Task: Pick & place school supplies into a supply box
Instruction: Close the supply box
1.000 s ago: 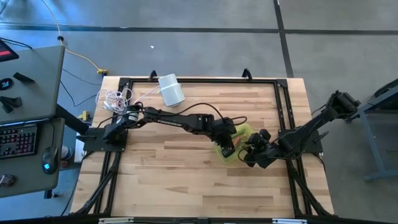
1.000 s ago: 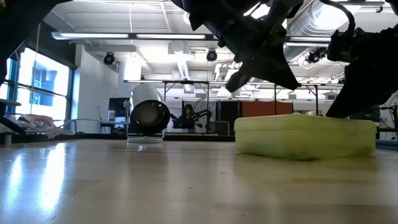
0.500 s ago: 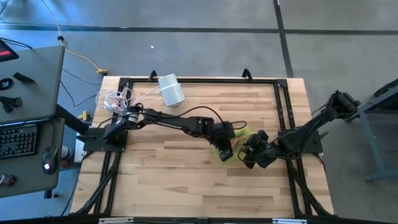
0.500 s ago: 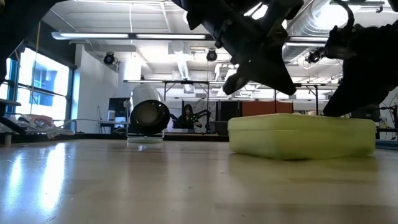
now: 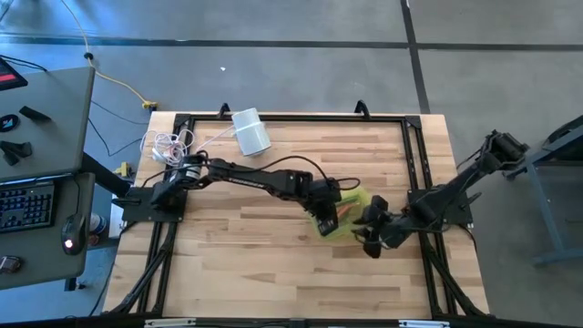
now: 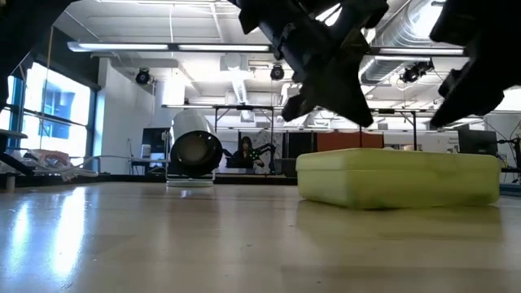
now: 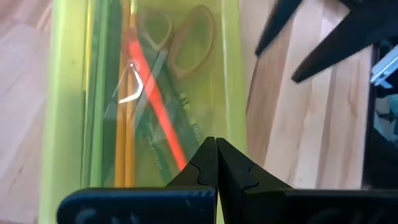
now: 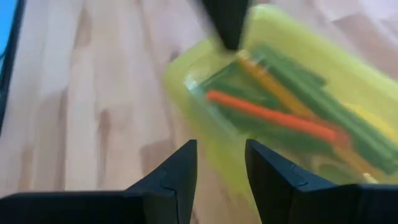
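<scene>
The supply box (image 5: 351, 208) (image 6: 399, 175) lies flat on the table right of centre, lid closed. Through the lid (image 7: 68, 93) I see yellow pencils (image 7: 124, 124), an orange pen (image 7: 155, 106) (image 8: 267, 115), green pens and scissors (image 7: 180, 43). My left gripper (image 5: 323, 221) (image 7: 216, 142) is shut and hovers over the box's left end; in the low view a gap shows between its tip (image 6: 358, 120) and the lid. My right gripper (image 5: 367, 241) (image 8: 221, 149) is open, just off the box's near right side, touching nothing.
A white cylinder (image 5: 250, 132) (image 6: 195, 153) lies near the far edge, left of centre. A coiled white cord (image 5: 168, 144) sits at the far left corner. Black frame rails (image 5: 410, 155) run along the table's edges. Bare wood lies toward the near left.
My right gripper has drawn away from the box toward the near edge and risen clear of its right end. My left gripper has moved a little toward the table's left, staying shut. The box has shifted slightly toward the left.
</scene>
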`<state>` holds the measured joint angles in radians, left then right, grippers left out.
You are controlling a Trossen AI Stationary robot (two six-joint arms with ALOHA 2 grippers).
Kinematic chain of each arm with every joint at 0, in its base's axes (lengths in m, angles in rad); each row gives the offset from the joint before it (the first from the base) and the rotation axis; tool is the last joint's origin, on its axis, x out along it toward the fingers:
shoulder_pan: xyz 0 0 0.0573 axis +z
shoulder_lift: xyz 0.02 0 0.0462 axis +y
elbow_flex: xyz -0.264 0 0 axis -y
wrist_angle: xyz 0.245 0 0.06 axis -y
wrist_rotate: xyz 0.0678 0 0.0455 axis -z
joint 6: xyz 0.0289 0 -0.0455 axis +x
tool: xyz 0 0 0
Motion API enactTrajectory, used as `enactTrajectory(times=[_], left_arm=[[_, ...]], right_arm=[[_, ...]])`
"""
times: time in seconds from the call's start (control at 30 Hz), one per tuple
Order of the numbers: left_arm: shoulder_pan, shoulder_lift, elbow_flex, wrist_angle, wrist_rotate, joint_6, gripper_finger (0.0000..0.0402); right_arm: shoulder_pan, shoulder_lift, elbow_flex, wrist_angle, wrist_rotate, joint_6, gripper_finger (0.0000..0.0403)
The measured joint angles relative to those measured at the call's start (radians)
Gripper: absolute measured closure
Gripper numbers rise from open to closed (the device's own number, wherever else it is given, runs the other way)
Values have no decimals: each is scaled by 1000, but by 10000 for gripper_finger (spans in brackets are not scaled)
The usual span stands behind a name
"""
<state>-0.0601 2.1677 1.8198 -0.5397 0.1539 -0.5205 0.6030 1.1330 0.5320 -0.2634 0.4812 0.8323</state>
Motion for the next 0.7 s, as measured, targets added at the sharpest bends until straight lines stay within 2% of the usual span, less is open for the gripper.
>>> enactTrajectory(times=[0.13,0.3,0.4,0.57,0.63,0.7], left_arm=[[0,-20,-1,-74,-30,15,373],[1,-27,1,-75,-83,20,373],[1,-28,1,-78,-82,27,373],[1,-47,1,-107,-88,28,373],[1,-52,1,-117,-100,29,373],[1,-56,-1,-115,-103,29,373]], right_arm=[[72,27,0,7,-12,-57,281],[144,105,-11,28,70,-28,294],[157,156,-11,60,90,-22,318],[149,242,-11,123,39,-29,387],[146,276,-11,125,50,-33,397],[138,301,-11,126,71,-25,390]])
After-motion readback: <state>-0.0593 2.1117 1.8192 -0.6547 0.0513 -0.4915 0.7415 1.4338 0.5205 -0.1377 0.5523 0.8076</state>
